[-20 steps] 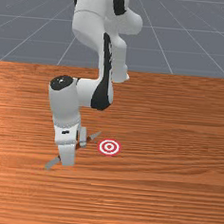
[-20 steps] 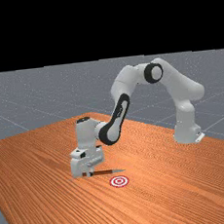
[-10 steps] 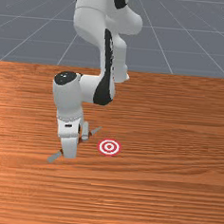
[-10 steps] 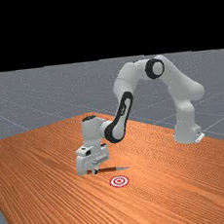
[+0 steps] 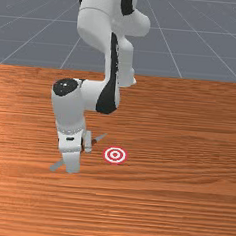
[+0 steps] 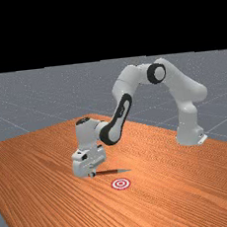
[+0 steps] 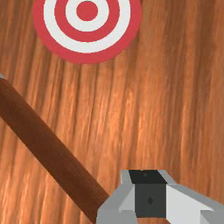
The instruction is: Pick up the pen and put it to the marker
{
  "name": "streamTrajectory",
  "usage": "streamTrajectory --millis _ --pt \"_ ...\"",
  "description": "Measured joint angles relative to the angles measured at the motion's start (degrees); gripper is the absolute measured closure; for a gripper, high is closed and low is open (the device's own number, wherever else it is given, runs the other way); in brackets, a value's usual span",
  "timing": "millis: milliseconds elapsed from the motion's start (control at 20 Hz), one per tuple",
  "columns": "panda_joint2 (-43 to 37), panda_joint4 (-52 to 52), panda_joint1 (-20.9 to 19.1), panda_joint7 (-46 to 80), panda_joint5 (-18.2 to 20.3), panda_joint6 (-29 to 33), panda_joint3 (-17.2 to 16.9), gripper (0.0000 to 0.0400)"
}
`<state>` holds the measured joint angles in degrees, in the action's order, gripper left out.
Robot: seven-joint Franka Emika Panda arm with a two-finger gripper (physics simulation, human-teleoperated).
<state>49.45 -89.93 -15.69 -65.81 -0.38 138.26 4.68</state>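
Observation:
In the far view my gripper (image 6: 92, 174) is low over the table at the rear part of the brown pen (image 6: 109, 172), whose grey point faces the far view's right. The front view has the gripper (image 5: 72, 159) across the pen's middle, hiding much of the barrel; the grey tip (image 5: 102, 137) and the grey rear end (image 5: 57, 165) stick out on either side. In the wrist view the brown barrel (image 7: 52, 157) runs behind the gripper (image 7: 150, 192). The red-and-white ring marker (image 5: 115, 155) lies beside the pen, just to the front view's right of its tip.
The wooden table (image 5: 179, 195) extends around the pen and marker. The arm's base (image 6: 189, 130) stands at the far view's right, and the forearm comes down toward the hand from that side.
The pen first shifted slightly toward the arm's base along with my hand. Since then my hand has moved back toward the front view's left and bottom, while the pen has stayed in place.

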Motion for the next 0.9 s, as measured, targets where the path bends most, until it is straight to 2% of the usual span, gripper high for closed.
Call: streamTrajectory --millis 50,100,150,200,250,300,350,400,450,500,550,600,700,750,850,900 --pt "-0.64 -2.15 -1.9 -4.25 -0.11 3.86 1.18 0.04" --pt "-1.24 -3.65 -2.04 -2.12 0.68 6.09 0.68 0.04" --pt "-2.95 -7.21 -3.42 -3.53 1.61 11.22 2.03 0.04" --pt "-3.32 -10.51 -5.42 -4.71 1.92 20.73 4.87 0.04" --pt "-4.03 -11.48 -3.87 -3.04 1.93 21.04 4.21 0.04" --pt "-4.77 -11.22 -1.05 -0.37 1.58 17.31 2.23 0.04" --pt "-5.09 -12.06 -0.08 0.62 1.47 18.36 2.33 0.04" --pt "-5.29 -11.16 0.9 1.34 1.19 14.75 1.85 0.04" --pt "-4.73 -8.67 3.6 3.95 -1.54 10.27 -1.49 0.04" --pt "-3.52 -5.93 0.47 0.1 0.48 6.54 0.96 0.04" --pt "-2.99 -5.3 -2.36 -3.29 1.74 7.11 2.43 0.04" --pt "-1.55 -2.07 -3.36 -4.67 0.85 4.54 1.3 0.04" --pt "3.54 8.86 -6.37 -7.81 0.17 -5.38 0.01 0.04" --pt "2.01 4.94 -8.2 -5.86 2.22 1.65 -0.22 0.04" --pt "4.08 7.92 -9.89 -6.94 2.32 1.33 -0.74 0.04" --pt "8.28 14.64 -9.71 -9.77 0.51 -4.74 -0.95 0.04"
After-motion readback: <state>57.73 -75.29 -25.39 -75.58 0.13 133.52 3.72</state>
